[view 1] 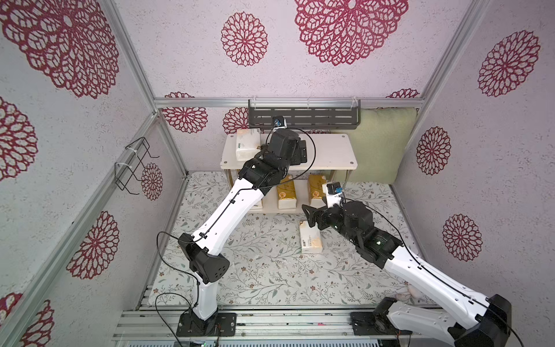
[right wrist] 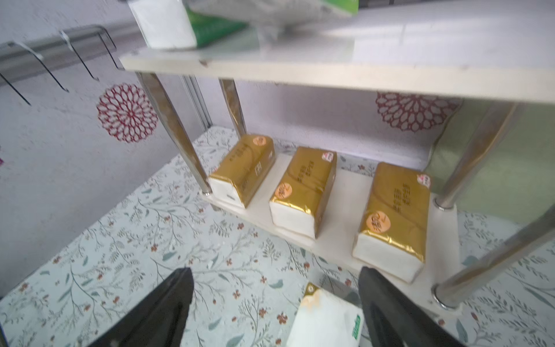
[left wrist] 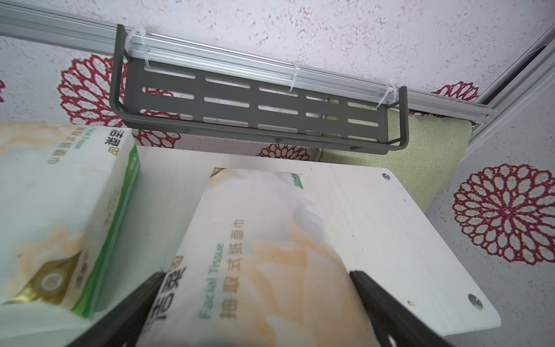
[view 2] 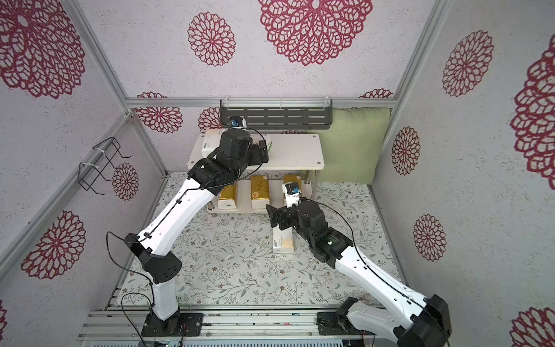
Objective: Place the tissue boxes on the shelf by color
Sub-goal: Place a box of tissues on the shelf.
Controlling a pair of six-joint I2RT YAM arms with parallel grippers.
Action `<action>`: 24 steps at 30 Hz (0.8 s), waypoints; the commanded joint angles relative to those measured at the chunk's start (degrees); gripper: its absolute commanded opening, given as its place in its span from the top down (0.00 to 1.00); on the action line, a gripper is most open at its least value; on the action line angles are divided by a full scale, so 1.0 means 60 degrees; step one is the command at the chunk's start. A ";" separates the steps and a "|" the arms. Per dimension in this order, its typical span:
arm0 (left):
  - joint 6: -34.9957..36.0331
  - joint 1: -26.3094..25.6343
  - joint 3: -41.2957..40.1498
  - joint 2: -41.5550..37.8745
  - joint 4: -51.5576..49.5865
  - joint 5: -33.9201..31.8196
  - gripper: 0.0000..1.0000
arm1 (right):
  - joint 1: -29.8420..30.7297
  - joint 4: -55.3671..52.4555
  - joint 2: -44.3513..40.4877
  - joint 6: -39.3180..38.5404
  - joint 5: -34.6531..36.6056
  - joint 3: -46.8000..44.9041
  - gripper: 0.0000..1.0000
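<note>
Tissue packs [right wrist: 303, 189], three gold-foil bricks, on lower white board of chrome-legged shelf [view 1: 330, 150]; two soft white packs [left wrist: 60, 210] on top board, left jaws flanking one, grip unclear; third white pack [view 1: 310, 240] on floral desk [view 1: 255, 270], right jaws apart above.

Shelf [view 1: 330, 154]: we find it at the tabletop's [view 1: 255, 270] back, under the wall rack [view 1: 303, 117], left of a cushion [view 1: 381, 144].
Upper board [left wrist: 390, 240]: end tissue box [left wrist: 60, 210] at its left end, second tissue box [left wrist: 264, 255] beside it.
Lower board [right wrist: 342, 210]: we count left box [right wrist: 243, 168], middle box [right wrist: 303, 189], right box [right wrist: 393, 216] in a row.
Tabletop: loose tissue box [view 1: 310, 240] before the shelf's right half.
</note>
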 commanded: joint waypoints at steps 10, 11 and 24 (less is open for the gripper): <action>-0.0458 0.0304 -0.0036 -0.0070 0.0287 0.0508 0.03 | -0.0030 0.3007 0.0723 -0.1786 0.0107 0.0979 0.13; -0.0459 0.0304 -0.0052 -0.0072 0.0277 0.0523 0.03 | -0.0091 0.3165 0.0802 -0.1831 0.0049 0.1040 0.13; -0.0593 0.0319 -0.0184 -0.0119 0.0276 0.0625 0.03 | -0.0843 0.2997 0.2888 -0.1942 -0.0398 0.3197 0.13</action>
